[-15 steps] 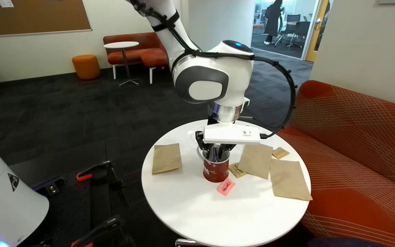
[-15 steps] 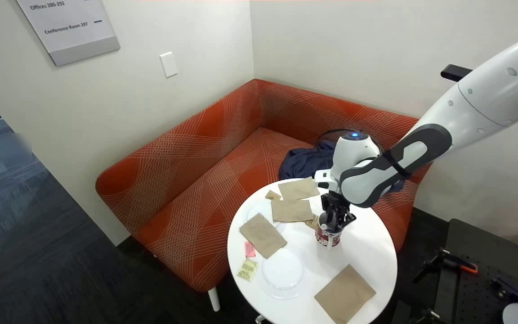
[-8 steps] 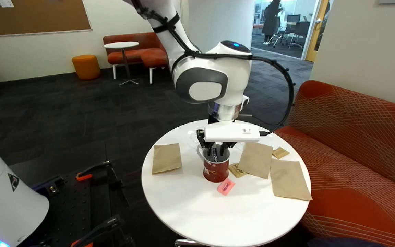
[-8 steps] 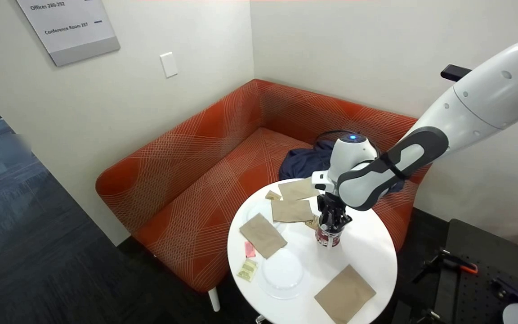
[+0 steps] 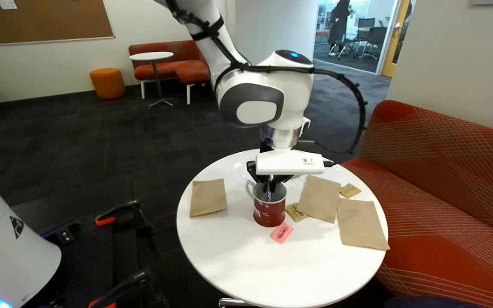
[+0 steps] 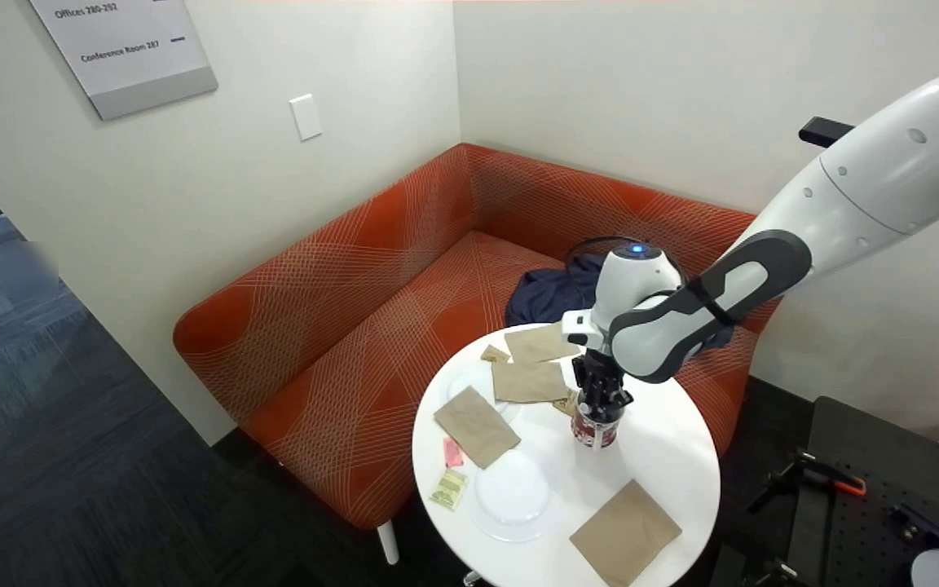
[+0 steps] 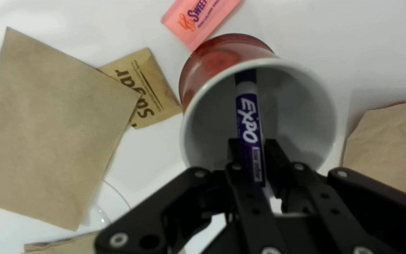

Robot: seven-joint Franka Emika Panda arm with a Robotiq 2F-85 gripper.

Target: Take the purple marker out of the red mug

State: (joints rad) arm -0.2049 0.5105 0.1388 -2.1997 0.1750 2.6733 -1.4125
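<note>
In an exterior view, table [image 5: 238, 265] stood to left of the sofa [image 5: 443, 192]; mug [image 5: 269, 215] stood upon the table; marker [image 7: 248, 116] was inside the mug, its upper part between the fingers of the gripper [image 7: 254, 144]; sweetener packet [image 5: 281, 233] lay before the mug; sugar packet [image 5: 296, 212] lay just right of the mug, partly beneath a paper square [image 5: 320, 199]; second paper square [image 5: 208, 197] lay left of the mug.
</note>
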